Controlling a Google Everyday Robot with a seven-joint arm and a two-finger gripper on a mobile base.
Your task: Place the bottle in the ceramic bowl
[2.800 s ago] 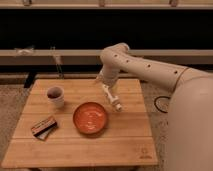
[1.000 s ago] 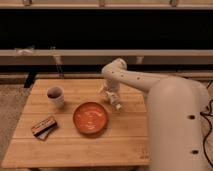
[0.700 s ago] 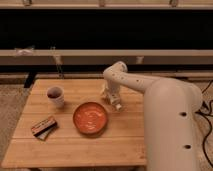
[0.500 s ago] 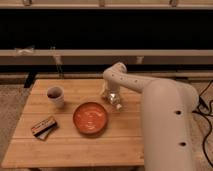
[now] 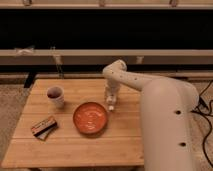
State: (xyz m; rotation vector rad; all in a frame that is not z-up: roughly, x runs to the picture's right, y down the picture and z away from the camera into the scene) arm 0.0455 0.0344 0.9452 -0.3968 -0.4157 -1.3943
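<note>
Dim warm light, end effector (image 5: 110, 103) beside bowl (image 5: 80, 123)

The gripper (image 5: 110, 103) hangs low just beside the right rim of the bowl (image 5: 90, 119). The bulky arm (image 5: 161, 102) blocks the right side of the tabletop (image 5: 75, 150). The bowl is open from above. A cup (image 5: 56, 95) and a flat dark box (image 5: 44, 127) stand well to its left, and bare wood runs along the front.

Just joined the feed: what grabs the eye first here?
The big white arm reaching in from the right, its gripper hanging just beyond the right rim of the orange-red ceramic bowl. Left of that stand a white cup and a small dark object nearer the front.
</note>
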